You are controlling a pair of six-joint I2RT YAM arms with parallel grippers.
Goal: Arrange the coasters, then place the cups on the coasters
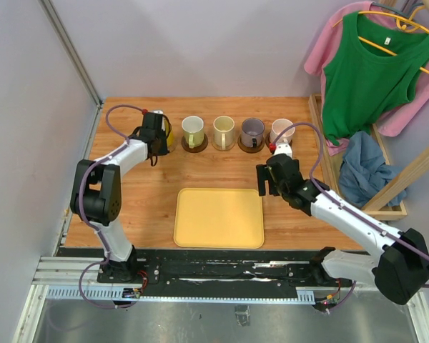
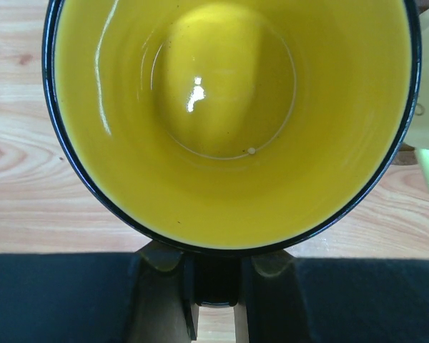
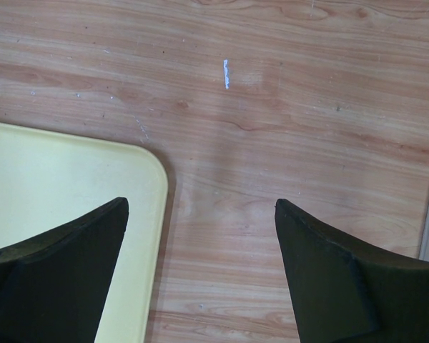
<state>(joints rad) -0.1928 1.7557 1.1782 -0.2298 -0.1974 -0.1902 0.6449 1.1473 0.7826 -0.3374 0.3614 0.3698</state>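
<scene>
Wooden bench (image 1: 129, 207), top view: cream-green mug (image 1: 192, 131), cream-white mug (image 1: 224, 131), grey-purple mug (image 1: 252, 131) and pink mug (image 1: 282, 131) stood in a far row, coasters (image 1: 194, 147) showing beneath the first three; yellow tray (image 1: 219, 217) lay central. Left wrist: left pincer (image 2: 214, 286) gripped yellow mug (image 2: 229, 121) by its handle. Right wrist: right pincer (image 3: 200, 236) gaped empty above bench, beside tray corner.

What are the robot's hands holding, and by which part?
The left gripper pinches the yellow cup, apparently by its handle. The right gripper is open and holds nothing.
</scene>
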